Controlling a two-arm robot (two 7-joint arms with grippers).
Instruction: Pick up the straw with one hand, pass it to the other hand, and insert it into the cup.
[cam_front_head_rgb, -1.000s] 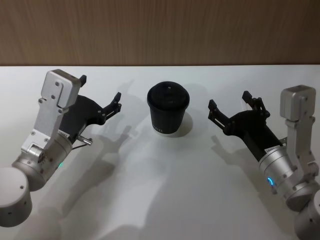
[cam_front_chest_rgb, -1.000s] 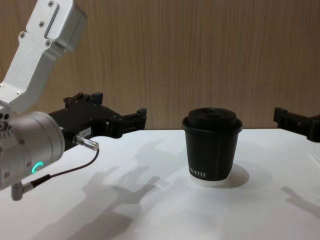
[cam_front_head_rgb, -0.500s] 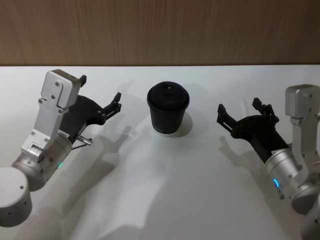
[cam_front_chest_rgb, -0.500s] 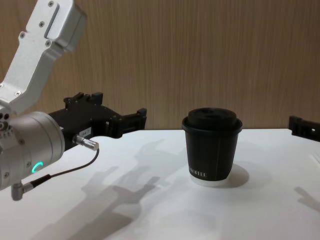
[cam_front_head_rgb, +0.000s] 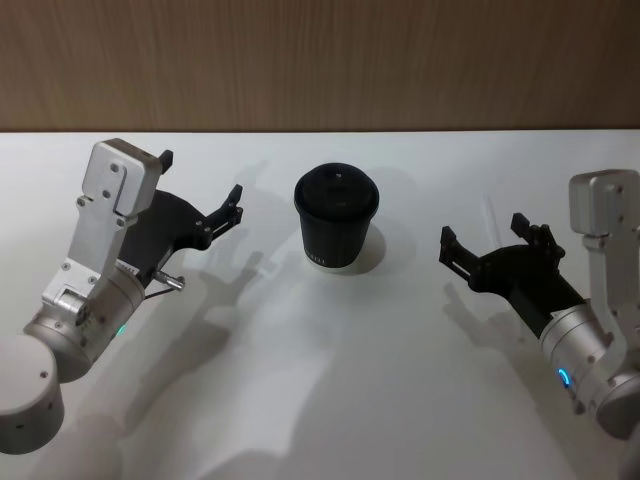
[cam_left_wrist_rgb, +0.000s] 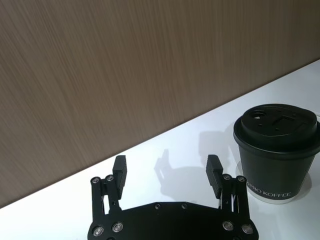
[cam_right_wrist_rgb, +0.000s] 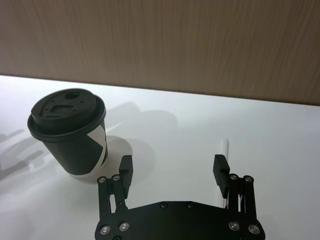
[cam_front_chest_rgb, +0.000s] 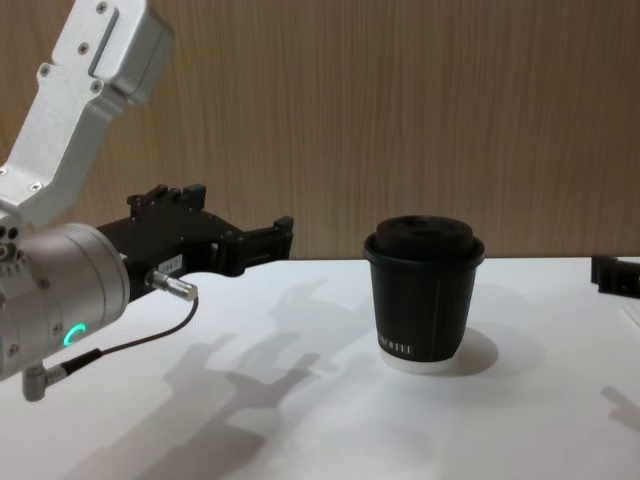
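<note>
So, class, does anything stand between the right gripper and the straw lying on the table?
Nothing visible does. The right gripper hovers with fingers open, and the straw lies on bare table close by one finger. The cup stands off to the side, out of that path. The left gripper hangs open beyond the cup.

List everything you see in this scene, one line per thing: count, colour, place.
cup: one, black with domed lid, upright mid-table
straw: one, white, flat on the table right of the cup, by the right gripper
table: one, white, under everything
wall: one, brown wood grain, behind the table
left gripper: one, black, open, left of the cup
right gripper: one, black, open, right of the cup
</note>
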